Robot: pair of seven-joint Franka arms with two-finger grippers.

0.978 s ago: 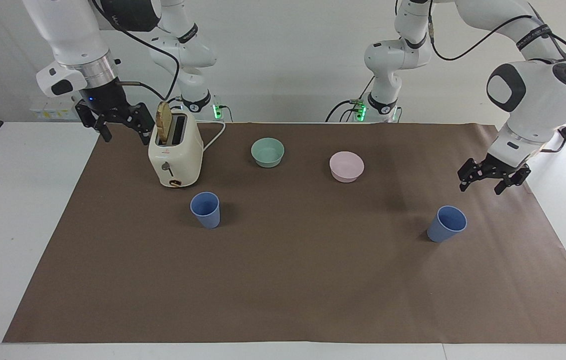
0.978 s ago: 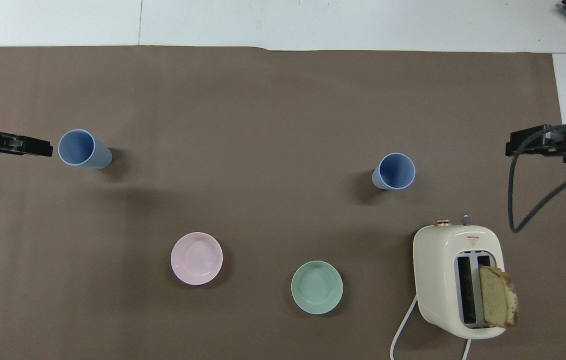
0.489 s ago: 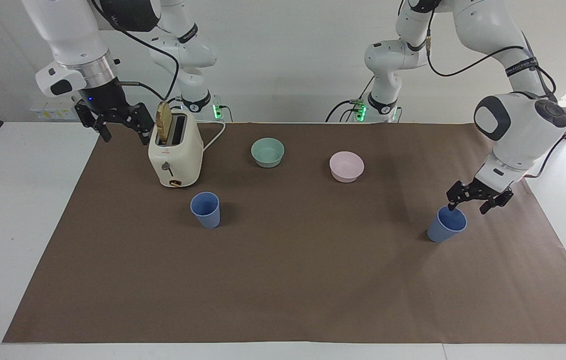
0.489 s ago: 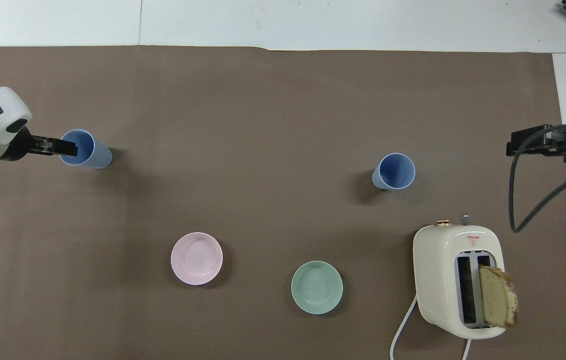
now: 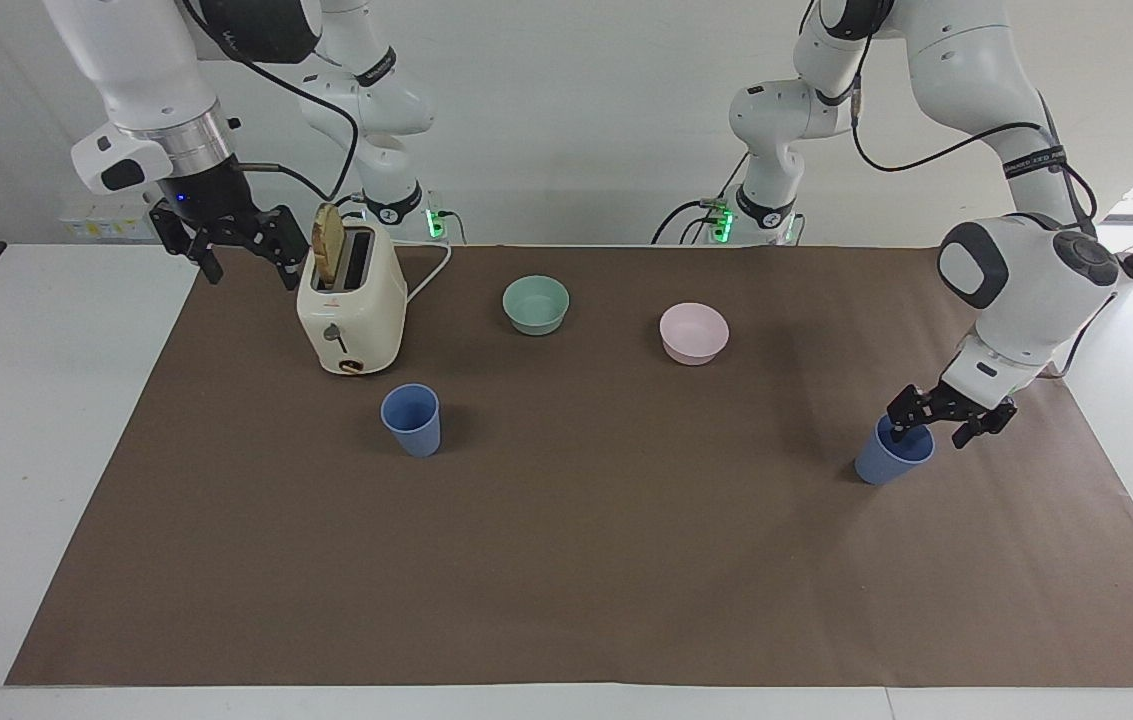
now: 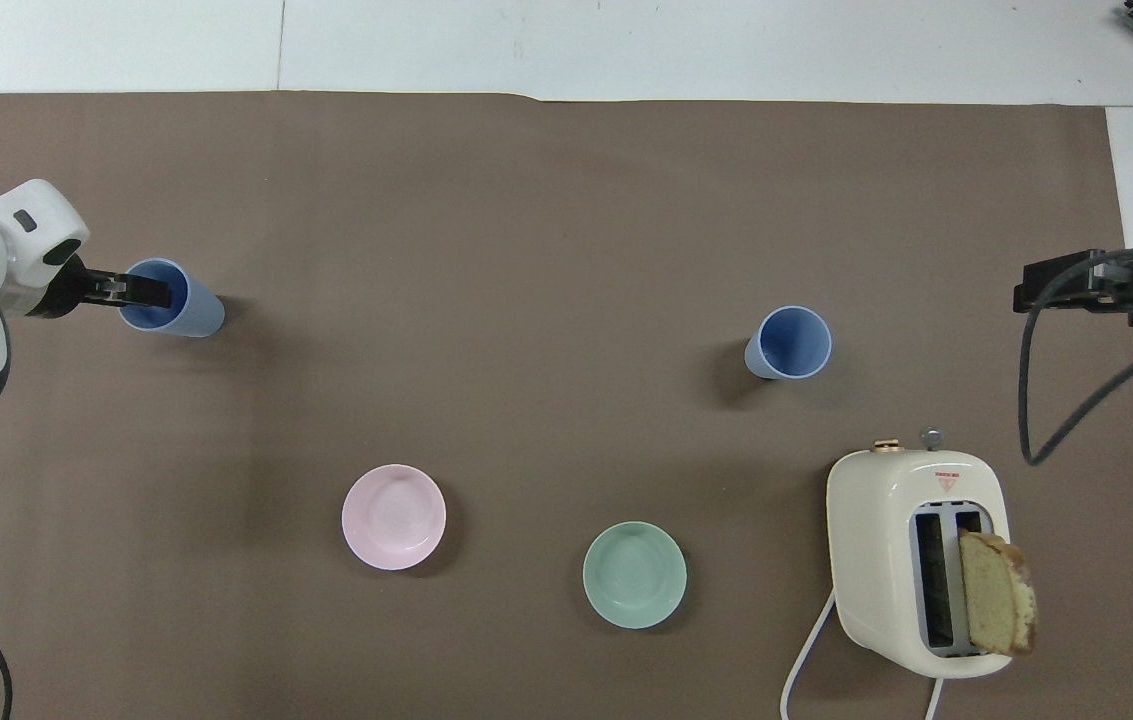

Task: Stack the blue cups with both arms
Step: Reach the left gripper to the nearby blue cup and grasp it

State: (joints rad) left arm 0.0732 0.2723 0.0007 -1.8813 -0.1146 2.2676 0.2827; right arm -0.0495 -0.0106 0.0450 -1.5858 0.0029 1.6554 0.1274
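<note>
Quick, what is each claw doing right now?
Left gripper: open, astride the rim of a blue cup.
Right gripper: open, empty, waiting beside the toaster.

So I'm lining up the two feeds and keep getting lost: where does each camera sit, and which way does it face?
Facing view: high across the table, looking at the robots; both arms show, cut off at the top, left end effector at a blue cup, right end effector beside the toaster.
Overhead view: above the robots' end, looking steeply down; only the wrists and end effectors show.
Shared: both cups, both bowls, toaster, half a turn apart.
</note>
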